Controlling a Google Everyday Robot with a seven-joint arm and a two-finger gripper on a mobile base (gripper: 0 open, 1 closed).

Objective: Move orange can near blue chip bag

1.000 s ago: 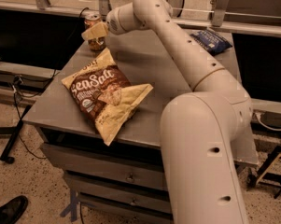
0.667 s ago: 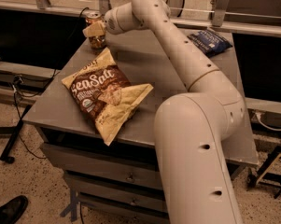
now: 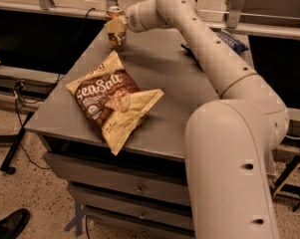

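Clearly the job is partway through. The gripper [image 3: 116, 28] is at the far left corner of the table [image 3: 172, 71], its pale fingers [image 3: 114, 25] drawn in against the sides of the orange can [image 3: 114, 11], so I take it to have the can clasped. The silver top shows above the fingers and a little of the body below them. Whether the base rests on the table or is just clear of it I cannot tell.

The blue chip bag [image 3: 233, 42] lies at the far right edge, partly hidden behind the arm [image 3: 209, 49], and is well apart from the can (almost the whole far edge lies between them). The tan-and-brown Sea Salt bag [image 3: 112, 101] lies toward the front left corner and is not in the way of a carry along the far edge.

So the grasp looks made. The carry across to the right, the setting-down beside the blue bag and the release are all left to do.

Against the picture from a second ago, the can and gripper have shifted together a little to the right along the far edge, and seem slightly higher. That suggests the carry has just begun. The Sea Salt bag has not stirred, and the blue bag lies where it did.
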